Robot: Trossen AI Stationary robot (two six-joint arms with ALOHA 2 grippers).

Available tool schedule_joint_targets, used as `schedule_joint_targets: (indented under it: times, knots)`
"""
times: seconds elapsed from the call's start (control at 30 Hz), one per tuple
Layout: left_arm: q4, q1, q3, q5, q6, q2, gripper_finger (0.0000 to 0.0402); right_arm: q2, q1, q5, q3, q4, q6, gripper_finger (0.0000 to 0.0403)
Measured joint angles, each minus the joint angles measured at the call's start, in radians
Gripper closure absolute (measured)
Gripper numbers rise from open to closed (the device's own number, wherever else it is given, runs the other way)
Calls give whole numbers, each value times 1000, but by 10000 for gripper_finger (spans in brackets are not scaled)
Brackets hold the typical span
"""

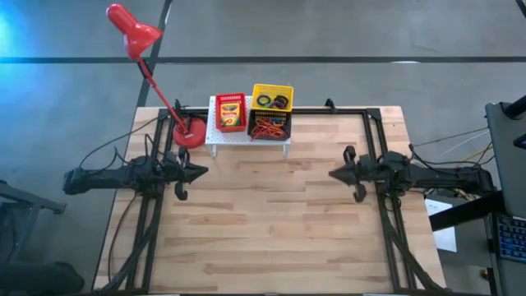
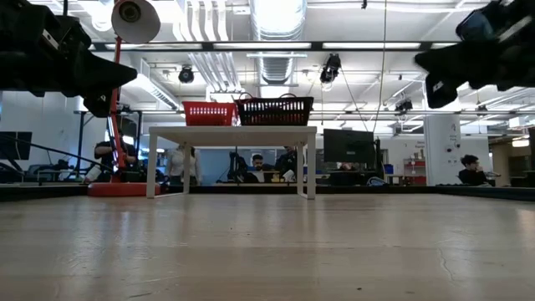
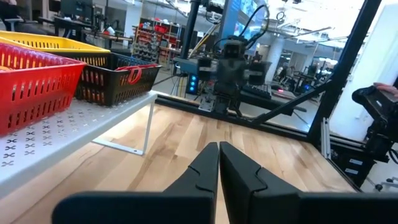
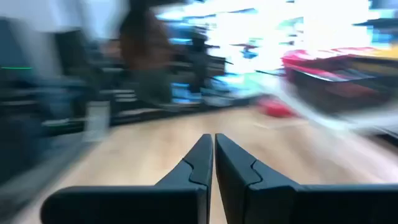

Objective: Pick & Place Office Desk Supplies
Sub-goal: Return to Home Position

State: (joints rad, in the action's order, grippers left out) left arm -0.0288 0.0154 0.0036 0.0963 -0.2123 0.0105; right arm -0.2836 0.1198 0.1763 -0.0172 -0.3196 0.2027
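**Both claws shut on nothing above the wooden surface, with your desk supplies sitting in baskets on the rack.**

Your left claw shows two dark, angular fingers pressed tip to tip, and your right claw is closed the same way. They face each other, well apart, over the pale plank surface. At the far edge a white perforated rack on thin legs carries three lattice-walled baskets. The red basket holds a flat yellow-and-green box. The black basket holds tangled orange-red rubber bands. The yellow basket behind it holds small rings. A glossy red desk lamp has its round base just beside the rack's left end.
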Motion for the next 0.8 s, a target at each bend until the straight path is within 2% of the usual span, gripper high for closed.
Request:
schedule_joint_targets:
  times: [0.13, 0.2, 0.33, 0.47, 0.57, 0.8]
  knots:
    - [0, 0, 0, 0, 0, 0, 380, 40, -24, -316, 8, 86, 26, 390]
    - [0, 0, 0, 0, 0, 0, 380, 77, -32, -384, 8, 171, 38, 390]
    - [0, -1, 0, 0, 0, 0, 380, 184, -37, -372, 8, 281, 1, 390]
    - [0, -1, 0, 0, 1, 6, 380, 284, -37, -273, 8, 298, -93, 390]
    - [0, -1, 0, 0, 1, 6, 380, 283, -37, -221, 8, 308, -106, 390]
    - [0, 0, 0, 0, 1, 13, 380, 277, -37, -202, 8, 310, -124, 390]
